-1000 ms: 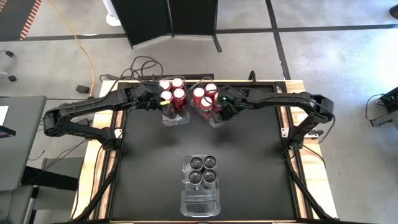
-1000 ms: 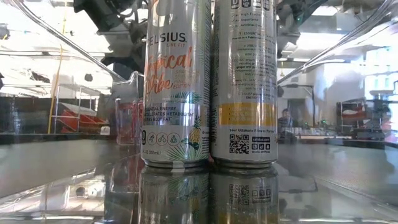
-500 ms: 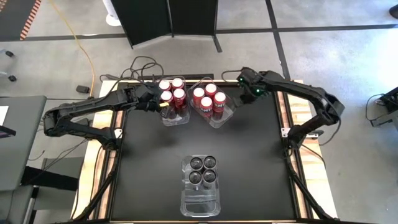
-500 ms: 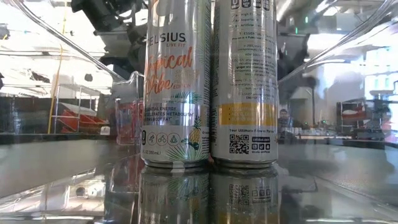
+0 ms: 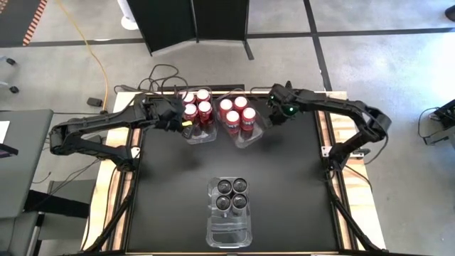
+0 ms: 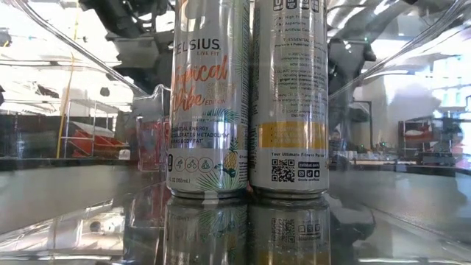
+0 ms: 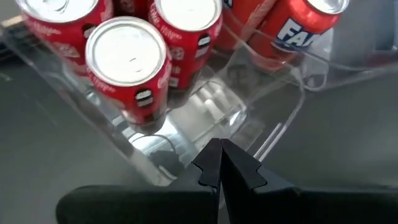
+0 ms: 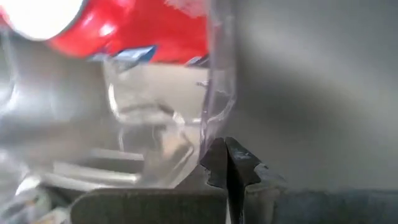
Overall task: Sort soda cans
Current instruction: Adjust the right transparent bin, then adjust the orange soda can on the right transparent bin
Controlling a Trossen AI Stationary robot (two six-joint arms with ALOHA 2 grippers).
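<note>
Both grippers have their fingers pressed together with nothing between them. On the left arm, the gripper [image 5: 186, 122] sits just beside the near open end of a clear plastic bin [image 5: 200, 136] at the far side of the black table [image 5: 284, 185]. From the left wrist camera, its closed fingertips [image 7: 219, 169] hang over the bin's empty clear floor [image 7: 205, 115]. The right gripper [image 5: 274, 114] is just off the outer side of a second clear plastic bin [image 5: 245, 139]; its closed fingertips [image 8: 226, 163] are right next to that bin's clear wall [image 8: 217, 74].

Four red round soda cans with silver tops [image 5: 197, 104] stand packed together in the far part of the left bin. Four more red cans with silver tops [image 5: 235, 114] stand in the second bin, which lies a little turned. The two bins are just beside each other.

Four dark grey cans [image 5: 231, 194] stand in a square in a third clear bin [image 5: 229, 231], nearer to me and well apart from the red ones. The low camera looks from inside that bin, and two tall silver cans [image 6: 250, 96] with small print fill its view, standing straight up and touching.

Grey floor, a yellow cable [image 5: 91, 53] and a dark folding screen [image 5: 195, 21] lie beyond the table.
</note>
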